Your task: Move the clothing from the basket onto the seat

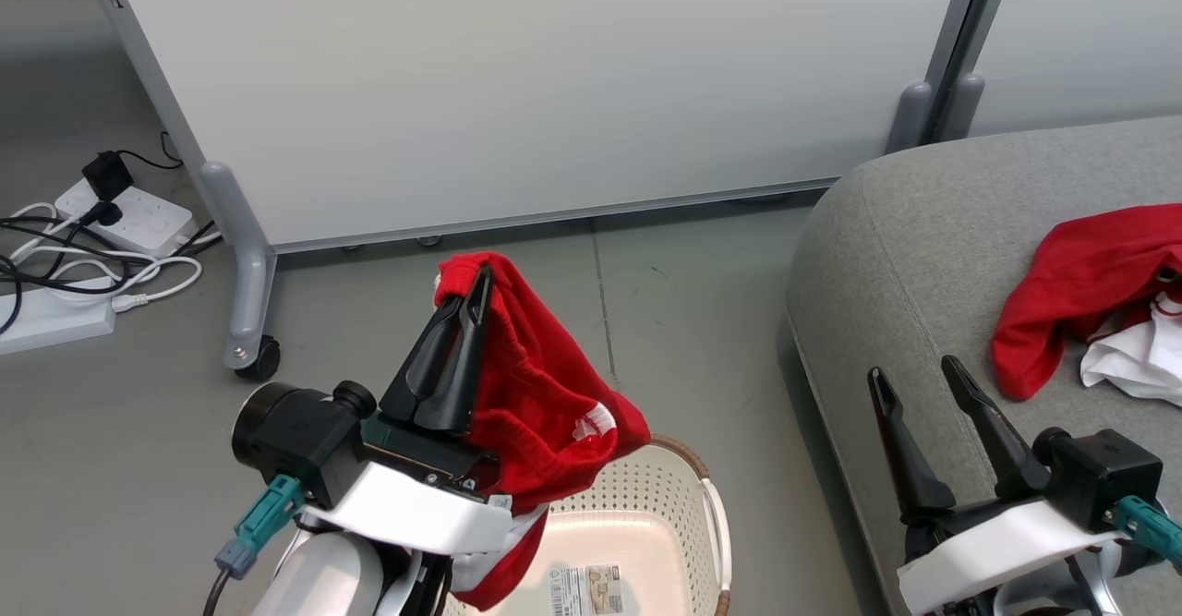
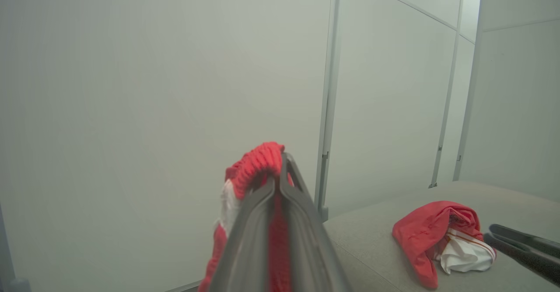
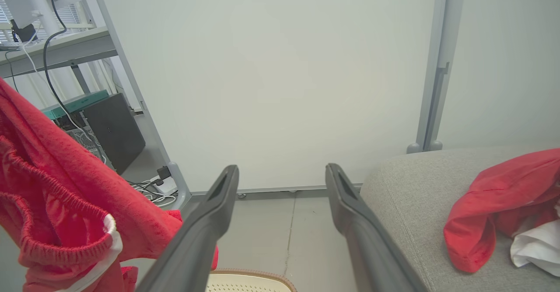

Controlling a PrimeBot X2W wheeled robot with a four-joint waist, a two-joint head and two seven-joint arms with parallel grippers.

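Red/white clothes (image 1: 1076,293) already on sofa (image 1: 877,256); L gripper (image 1: 480,276) clamped on red garment (image 1: 540,394) above basket (image 1: 637,487) (visible bottom bare), R gripper (image 1: 914,371) wide, empty, so drop-off left.

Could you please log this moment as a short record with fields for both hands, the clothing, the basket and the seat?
left hand: shut on red garment, which hangs over the basket
right hand: open, empty, by the seat's near edge
basket: on floor, visible bottom bare except paper label
seat: grey, already holds red piece and white cloth
left to do: held garment not yet on seat
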